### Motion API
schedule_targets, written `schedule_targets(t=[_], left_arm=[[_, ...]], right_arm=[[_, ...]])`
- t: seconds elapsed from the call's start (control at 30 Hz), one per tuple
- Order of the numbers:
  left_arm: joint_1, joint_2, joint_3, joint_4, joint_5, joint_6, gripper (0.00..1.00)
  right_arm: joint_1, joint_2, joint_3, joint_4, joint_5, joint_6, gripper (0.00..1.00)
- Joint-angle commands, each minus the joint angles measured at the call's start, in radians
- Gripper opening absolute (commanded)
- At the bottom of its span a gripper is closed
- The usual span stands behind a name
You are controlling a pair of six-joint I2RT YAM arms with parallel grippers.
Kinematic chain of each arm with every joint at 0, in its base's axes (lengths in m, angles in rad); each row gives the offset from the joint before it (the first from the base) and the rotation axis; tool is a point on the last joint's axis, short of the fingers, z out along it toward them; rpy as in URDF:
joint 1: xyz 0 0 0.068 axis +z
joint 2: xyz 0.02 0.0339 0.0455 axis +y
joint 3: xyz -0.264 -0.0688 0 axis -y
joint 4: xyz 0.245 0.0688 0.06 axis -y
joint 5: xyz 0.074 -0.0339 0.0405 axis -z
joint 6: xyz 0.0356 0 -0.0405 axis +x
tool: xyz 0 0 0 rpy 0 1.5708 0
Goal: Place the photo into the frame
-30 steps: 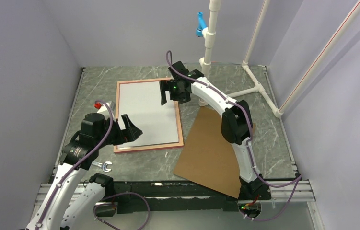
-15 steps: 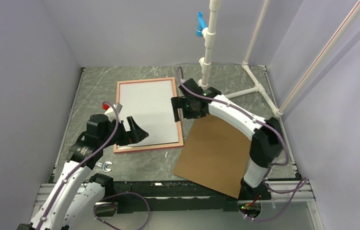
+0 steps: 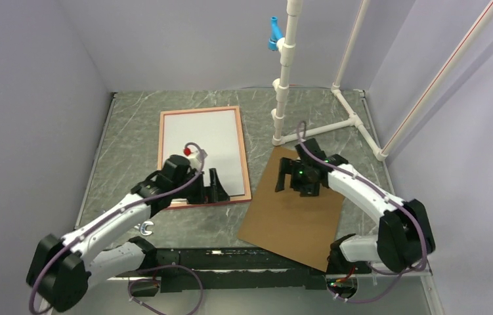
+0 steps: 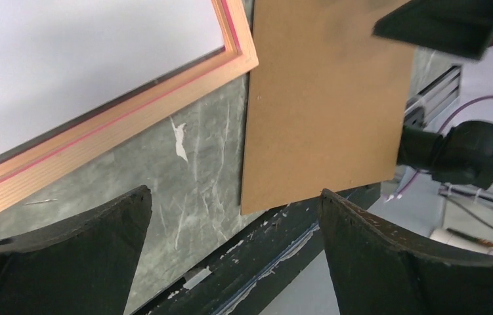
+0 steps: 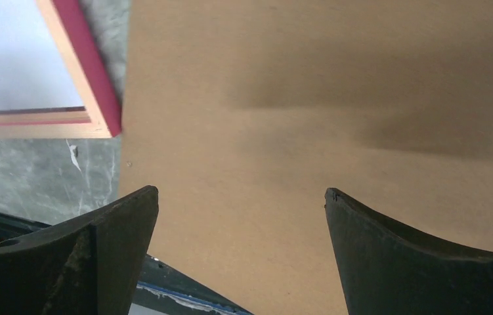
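The frame, with a salmon border, lies flat on the marble table at left of centre. The photo lies inside it, plain white back up. In the left wrist view the photo and frame border fill the upper left. My left gripper hovers at the frame's near right corner, open and empty. My right gripper hangs open above the brown backing board, holding nothing. The frame corner shows at the left of the right wrist view.
The brown backing board lies tilted to the right of the frame, its near corner over the black rail at the table's front. A white pipe stand with a blue clip rises at the back. A small metal piece lies near left.
My left arm swung right to the frame's near right corner. My right arm drew back from the frame's right edge to above the brown board. Both grippers stayed open.
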Motion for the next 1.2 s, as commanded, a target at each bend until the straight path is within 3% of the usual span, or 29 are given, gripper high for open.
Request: schedule_targets(t=[0.0,0.2,0.47,0.77,0.9,1.17], left_arm=[[-0.111,0.146,0.095,0.07,-0.084,-0.001,0.99],[-0.251,0.397,0.227,0.038,-0.152,0.032,0.99],[-0.386,0.635,0.43,-0.05,-0.195,0.066,1.0],[-0.409,0.733,0.496,-0.104,-0.236,0.052,0.99],[-0.409,0.77,0.494,-0.104,-0.235,0.044,0.99],[-0.407,0.826,0.496,-0.116,-0.26,0.004,0.99]], right_arm=[[-0.127,-0.134,-0.087,0.046,-0.102,0.042,1.0],[-0.308,-0.296,-0.147,-0.021,-0.089,0.056,1.0],[-0.563,-0.346,-0.15,-0.124,-0.052,0.027,1.0],[-0.764,-0.304,-0.137,-0.177,-0.013,0.035,1.0],[-0.814,-0.275,-0.138,-0.186,0.023,0.039,1.0],[-0.849,-0.241,-0.267,-0.07,-0.05,0.086,1.0]])
